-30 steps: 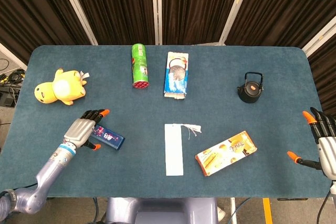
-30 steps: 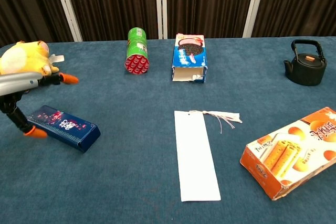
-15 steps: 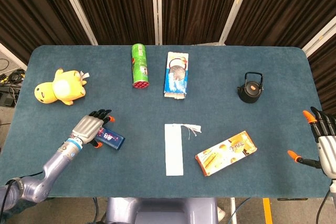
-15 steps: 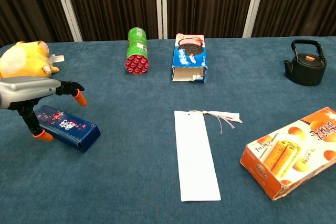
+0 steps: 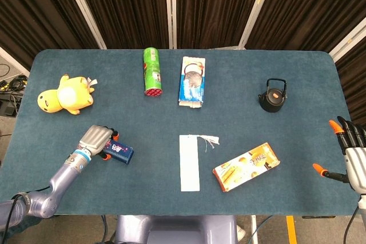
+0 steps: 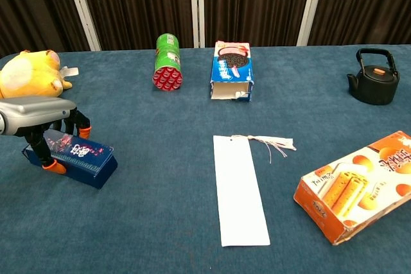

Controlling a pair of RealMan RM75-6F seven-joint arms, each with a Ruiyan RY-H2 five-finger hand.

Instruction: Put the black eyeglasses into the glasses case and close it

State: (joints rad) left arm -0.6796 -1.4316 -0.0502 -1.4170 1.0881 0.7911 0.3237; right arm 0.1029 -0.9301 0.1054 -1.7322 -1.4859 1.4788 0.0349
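Observation:
No black eyeglasses show in either view. A dark blue oblong box with pink print lies at the table's front left; I cannot tell whether it is the glasses case. My left hand grips the box's left end, fingers curled over the top and the thumb against the near side. In the chest view the box looks slightly tilted under the hand. My right hand hangs at the table's right edge, fingers spread, holding nothing; the chest view does not show it.
A yellow plush toy lies behind the left hand. A green can, an open cookie box and a black kettle stand further back. A white bookmark and an orange snack box lie front centre.
My left hand came down over the blue box and curled its fingers around it. The box shifted a little to the left. The right hand stayed put.

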